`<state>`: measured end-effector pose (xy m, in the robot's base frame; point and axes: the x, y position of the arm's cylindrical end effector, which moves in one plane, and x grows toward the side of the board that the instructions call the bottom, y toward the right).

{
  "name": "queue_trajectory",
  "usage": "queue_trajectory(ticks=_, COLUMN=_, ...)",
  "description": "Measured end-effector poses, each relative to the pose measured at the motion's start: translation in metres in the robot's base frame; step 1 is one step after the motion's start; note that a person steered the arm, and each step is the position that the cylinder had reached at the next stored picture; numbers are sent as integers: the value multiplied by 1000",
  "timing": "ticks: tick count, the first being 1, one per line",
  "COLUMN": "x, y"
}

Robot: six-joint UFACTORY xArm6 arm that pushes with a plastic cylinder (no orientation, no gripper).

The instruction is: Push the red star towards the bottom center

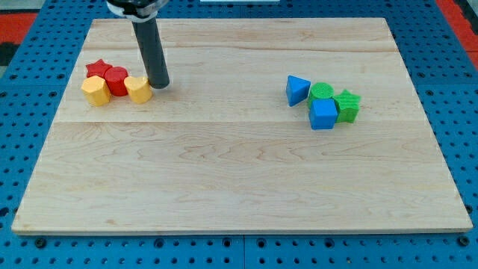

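The red star lies at the view's upper left on the wooden board. A red cylinder touches it on its right. A yellow hexagon block sits just below the star, and a yellow heart-like block sits right of the cylinder. My tip stands just right of that yellow block, touching or nearly touching it, about 85 px right of the star.
At the view's right is a second cluster: a blue triangle, a green cylinder, a blue cube and a green star. Blue pegboard surrounds the board.
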<state>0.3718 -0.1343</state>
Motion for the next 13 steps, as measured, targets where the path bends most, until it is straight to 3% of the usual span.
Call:
queue_trajectory(ticks=1, x=22, y=-3)
queue_trajectory(ticks=3, x=24, y=-42)
queue_trajectory(ticks=5, x=40, y=77)
queue_trajectory(ticks=6, x=43, y=103)
queue_trajectory(ticks=13, x=58, y=113)
